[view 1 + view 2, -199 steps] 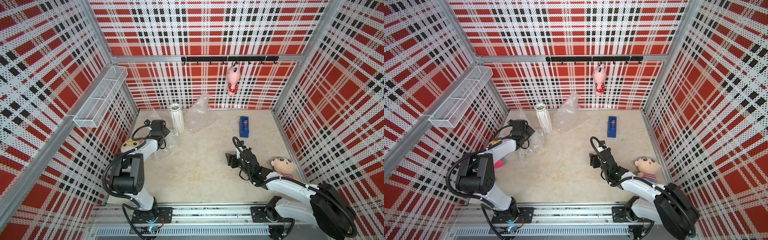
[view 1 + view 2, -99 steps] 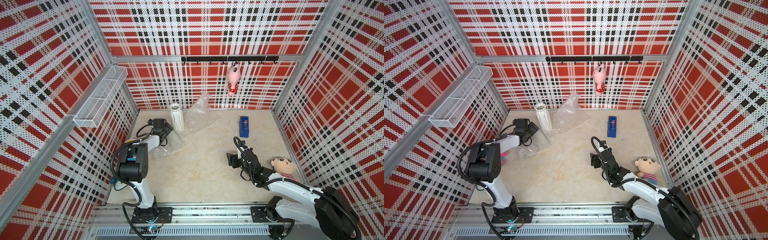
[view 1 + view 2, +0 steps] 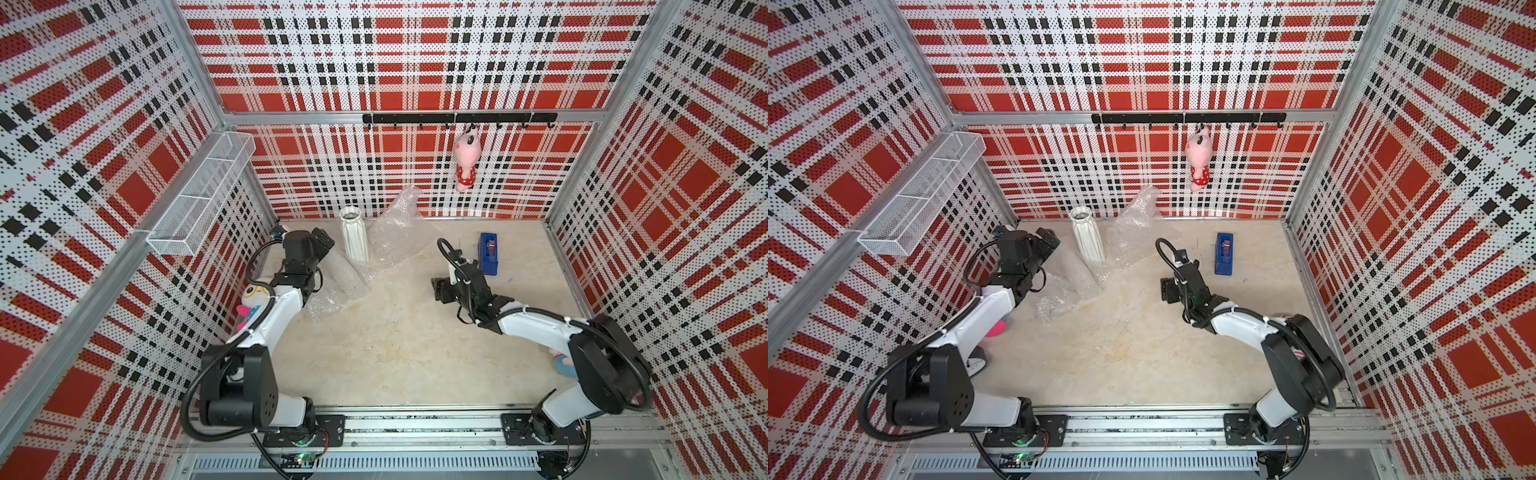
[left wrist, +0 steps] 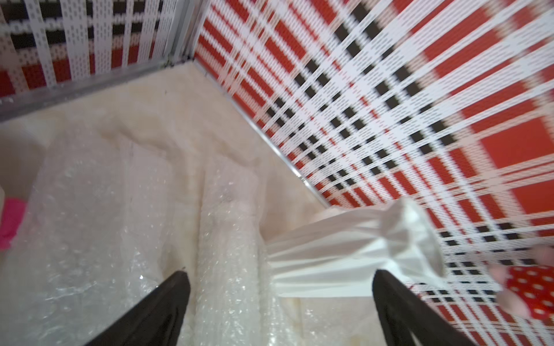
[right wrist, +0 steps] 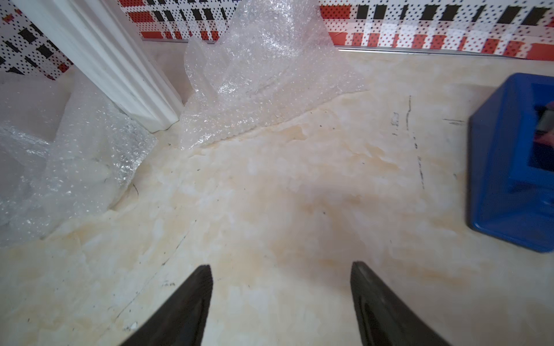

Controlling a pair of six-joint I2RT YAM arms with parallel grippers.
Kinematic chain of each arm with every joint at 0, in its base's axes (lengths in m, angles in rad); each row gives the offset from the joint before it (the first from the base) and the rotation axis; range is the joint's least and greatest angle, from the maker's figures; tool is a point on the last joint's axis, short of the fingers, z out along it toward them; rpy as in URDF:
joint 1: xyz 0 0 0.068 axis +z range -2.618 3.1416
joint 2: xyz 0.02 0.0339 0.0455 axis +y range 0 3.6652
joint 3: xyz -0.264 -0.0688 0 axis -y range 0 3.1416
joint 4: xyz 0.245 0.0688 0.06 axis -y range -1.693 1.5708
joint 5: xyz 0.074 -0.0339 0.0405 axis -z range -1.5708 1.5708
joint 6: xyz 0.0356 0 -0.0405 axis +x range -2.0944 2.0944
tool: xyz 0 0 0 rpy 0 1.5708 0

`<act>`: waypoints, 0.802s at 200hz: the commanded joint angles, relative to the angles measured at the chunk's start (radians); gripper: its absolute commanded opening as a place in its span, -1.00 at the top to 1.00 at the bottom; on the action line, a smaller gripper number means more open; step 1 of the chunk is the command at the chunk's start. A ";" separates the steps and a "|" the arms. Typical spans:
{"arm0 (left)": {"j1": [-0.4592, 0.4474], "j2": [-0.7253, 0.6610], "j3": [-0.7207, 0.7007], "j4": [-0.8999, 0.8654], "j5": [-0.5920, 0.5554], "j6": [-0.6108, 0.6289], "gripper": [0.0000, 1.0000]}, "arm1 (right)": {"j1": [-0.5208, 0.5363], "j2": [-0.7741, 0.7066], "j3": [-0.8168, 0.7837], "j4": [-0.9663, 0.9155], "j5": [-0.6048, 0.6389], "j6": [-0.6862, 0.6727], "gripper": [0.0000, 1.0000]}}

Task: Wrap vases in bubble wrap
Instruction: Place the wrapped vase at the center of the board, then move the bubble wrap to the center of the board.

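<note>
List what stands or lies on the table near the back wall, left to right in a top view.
White ribbed vase → crumpled bubble wrap sheet → blue tape dispenser.

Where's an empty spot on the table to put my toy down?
The big bare patch of table runs from the front rail back to between the bubble wrap and the right gripper. It's crowded at the back left: vase, wrap, left gripper.
</note>
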 commanded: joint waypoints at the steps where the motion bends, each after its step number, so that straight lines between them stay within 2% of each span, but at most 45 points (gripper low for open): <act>1: -0.011 -0.164 -0.101 0.077 -0.043 0.015 -0.97 | -0.009 0.133 0.138 -0.006 -0.054 -0.035 -0.52; 29: -0.020 -0.376 -0.269 0.194 -0.024 0.012 -0.96 | -0.011 0.323 0.343 -0.039 -0.083 -0.036 -0.53; 58: -0.021 -0.489 -0.377 0.233 -0.005 0.004 -0.98 | -0.016 0.493 0.554 -0.114 -0.081 -0.033 -0.60; 116: -0.028 -0.500 -0.449 0.249 0.050 0.000 -0.99 | -0.022 0.716 0.852 -0.240 -0.114 -0.034 -0.59; 160: -0.033 -0.481 -0.459 0.264 0.065 -0.002 -0.99 | -0.022 0.889 1.140 -0.485 -0.087 -0.021 -0.49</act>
